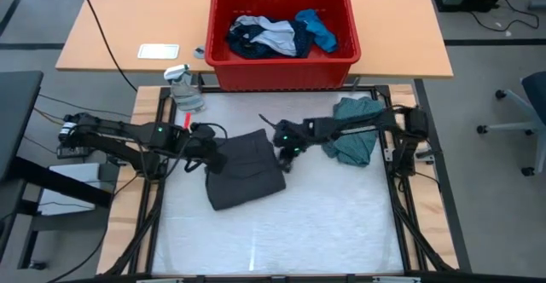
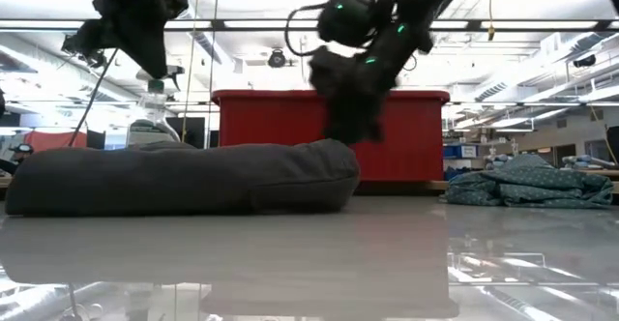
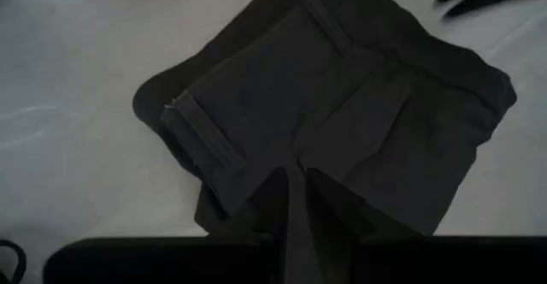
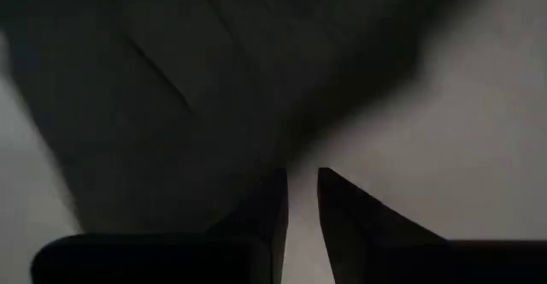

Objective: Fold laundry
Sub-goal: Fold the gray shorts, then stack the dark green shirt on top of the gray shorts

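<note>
A dark grey piece [image 1: 246, 170] lies folded flat in the middle of the table; belt loops and a seam [image 3: 342, 104] show in the left wrist view. My left gripper [image 1: 217, 158] hangs shut above its left edge, clear of the cloth [image 2: 184, 178]. My right gripper [image 1: 286, 157] slants down at the piece's right edge [image 2: 334, 149], fingers [image 4: 269, 200] almost together with nothing between them. A teal-green garment [image 1: 354, 129] lies crumpled at the table's far right. My right gripper points down at a slant at the dark grey piece's right edge [image 4: 256, 139], coming from the table's right. The view is blurred, and I cannot tell whether its fingertips touch the cloth.
A red bin [image 1: 281, 66] holding more laundry stands beyond the table's far edge. A clear spray bottle [image 1: 183, 87] stands at the far left corner. The table's near half [image 1: 281, 232] is bare white surface.
</note>
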Action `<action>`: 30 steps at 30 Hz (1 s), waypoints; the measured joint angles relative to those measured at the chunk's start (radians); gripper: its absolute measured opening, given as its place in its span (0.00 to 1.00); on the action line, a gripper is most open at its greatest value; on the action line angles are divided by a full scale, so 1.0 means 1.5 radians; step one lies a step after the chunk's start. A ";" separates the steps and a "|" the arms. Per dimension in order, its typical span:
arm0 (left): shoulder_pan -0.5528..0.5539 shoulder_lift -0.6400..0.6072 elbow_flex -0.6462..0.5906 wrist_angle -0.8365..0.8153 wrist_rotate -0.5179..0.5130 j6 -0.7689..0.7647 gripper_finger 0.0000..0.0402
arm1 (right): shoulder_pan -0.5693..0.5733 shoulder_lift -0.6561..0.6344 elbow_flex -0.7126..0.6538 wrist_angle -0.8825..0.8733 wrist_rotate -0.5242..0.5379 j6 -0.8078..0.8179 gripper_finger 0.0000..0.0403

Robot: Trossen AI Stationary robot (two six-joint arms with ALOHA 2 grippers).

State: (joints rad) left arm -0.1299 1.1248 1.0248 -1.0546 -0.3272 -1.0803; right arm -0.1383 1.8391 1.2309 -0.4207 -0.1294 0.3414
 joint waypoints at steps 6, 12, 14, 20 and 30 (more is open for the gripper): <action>0.000 0.017 0.000 0.042 -0.031 0.000 0.12 | -0.018 -0.119 -0.007 -0.344 0.101 -0.141 0.21; -0.008 0.046 0.001 0.105 -0.036 0.000 0.12 | -0.079 -0.239 -0.117 -0.413 0.080 -0.182 0.40; -0.018 0.058 0.001 0.105 -0.036 -0.006 0.12 | -0.094 -0.266 -0.168 -0.408 0.069 -0.183 0.50; -0.036 0.111 0.000 0.163 -0.038 -0.041 0.12 | -0.103 -0.298 -0.314 -0.324 0.103 -0.145 0.70; -0.052 0.125 0.000 0.171 0.011 -0.056 0.12 | 0.007 -0.248 -0.354 -0.082 -0.055 0.054 0.60</action>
State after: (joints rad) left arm -0.2081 1.3127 1.0252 -0.7984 -0.3108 -1.1643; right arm -0.1275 1.4672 0.6994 -0.5433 -0.2117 0.4221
